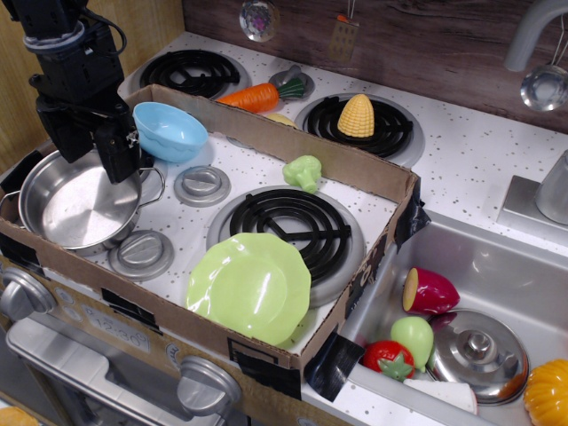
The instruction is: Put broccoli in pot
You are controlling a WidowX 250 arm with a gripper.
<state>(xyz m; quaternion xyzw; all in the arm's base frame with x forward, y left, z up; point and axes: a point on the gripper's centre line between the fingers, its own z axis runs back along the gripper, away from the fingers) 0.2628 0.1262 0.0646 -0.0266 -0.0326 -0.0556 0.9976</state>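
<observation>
The hand (118, 155) (grip state unclear) hangs over the pot (75, 204) on a speckled toy stovetop (248, 164), broccoli (303, 172) well apart.

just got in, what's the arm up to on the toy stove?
The gripper hangs at the far rim of the steel pot, beside the blue bowl, holding nothing that shows. The pot looks empty. The broccoli sits untouched on the stovetop behind the front burner, well to the right of the arm. A green plate leans on the front edge of the cardboard box. Nothing is in the pot yet.
</observation>
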